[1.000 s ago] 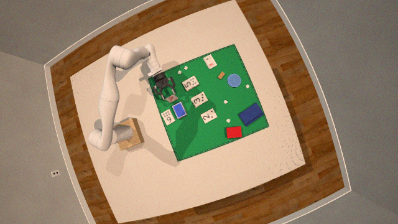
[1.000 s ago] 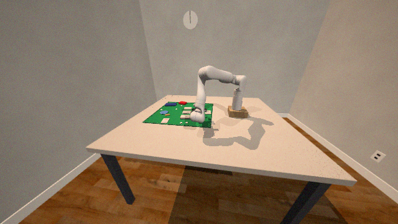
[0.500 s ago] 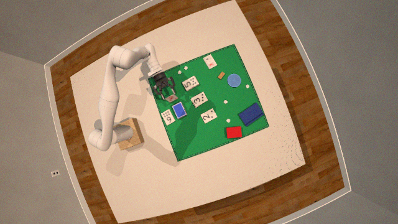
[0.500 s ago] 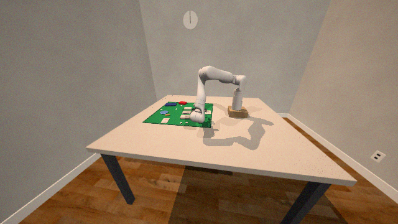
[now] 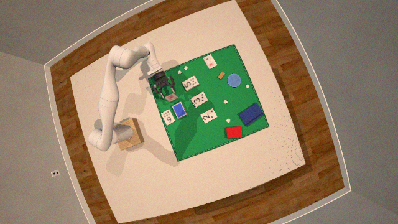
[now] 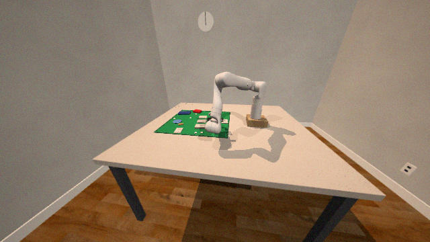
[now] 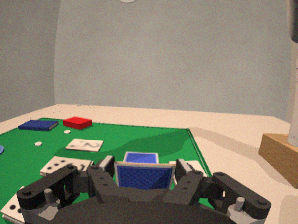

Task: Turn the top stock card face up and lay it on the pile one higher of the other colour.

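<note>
My gripper (image 5: 167, 94) (image 7: 145, 166) lies low and level over the far-left corner of the green mat (image 5: 202, 140). It is shut on a card (image 5: 171, 98) (image 7: 141, 177) held tilted on edge. The card's blue back faces the wrist camera, and its red-marked face shows from above; I cannot read its number. Just beyond it lies the blue face-down stock (image 5: 179, 110) (image 7: 141, 157). Face-up black piles show 9 (image 5: 168, 117), 5 (image 5: 190, 83), 3 (image 5: 199, 99) and 2 (image 5: 208, 116). A red-marked card (image 5: 210, 61) lies at the mat's far edge.
A blue disc (image 5: 234, 80), a small brown block (image 5: 221, 75), a dark blue box (image 5: 251, 114) and a red block (image 5: 234, 132) lie on the mat's right side. Several small white pegs dot the mat. The arm's wooden base (image 5: 130, 134) stands left of the mat.
</note>
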You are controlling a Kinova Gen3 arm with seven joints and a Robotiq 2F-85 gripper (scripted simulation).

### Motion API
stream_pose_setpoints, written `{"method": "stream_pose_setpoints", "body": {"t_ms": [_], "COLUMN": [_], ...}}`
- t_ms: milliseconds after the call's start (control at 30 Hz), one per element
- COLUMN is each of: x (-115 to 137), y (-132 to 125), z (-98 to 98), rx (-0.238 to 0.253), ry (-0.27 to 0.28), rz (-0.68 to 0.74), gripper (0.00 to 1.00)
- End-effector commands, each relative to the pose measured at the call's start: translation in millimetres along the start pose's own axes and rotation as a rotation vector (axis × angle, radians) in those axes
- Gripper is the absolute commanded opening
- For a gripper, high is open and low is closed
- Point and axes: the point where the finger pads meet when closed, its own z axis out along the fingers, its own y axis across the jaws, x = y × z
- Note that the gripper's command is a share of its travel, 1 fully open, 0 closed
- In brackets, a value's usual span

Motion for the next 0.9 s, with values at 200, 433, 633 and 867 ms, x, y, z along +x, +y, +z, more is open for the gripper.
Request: {"method": "stream_pose_setpoints", "body": {"t_ms": [200, 433, 633, 867], "x": [-3, -7, -9, -13], "y": [0, 0, 0, 0], "z": [-5.6, -10.9, -13.8, -18.3], "rx": [0.002, 0.002, 0.002, 0.002], "ry": [-0.001, -0.001, -0.001, -0.001], "rz": [0.001, 0.001, 0.001, 0.001], "gripper": [0.71, 0.71, 0.71, 0.71]}}
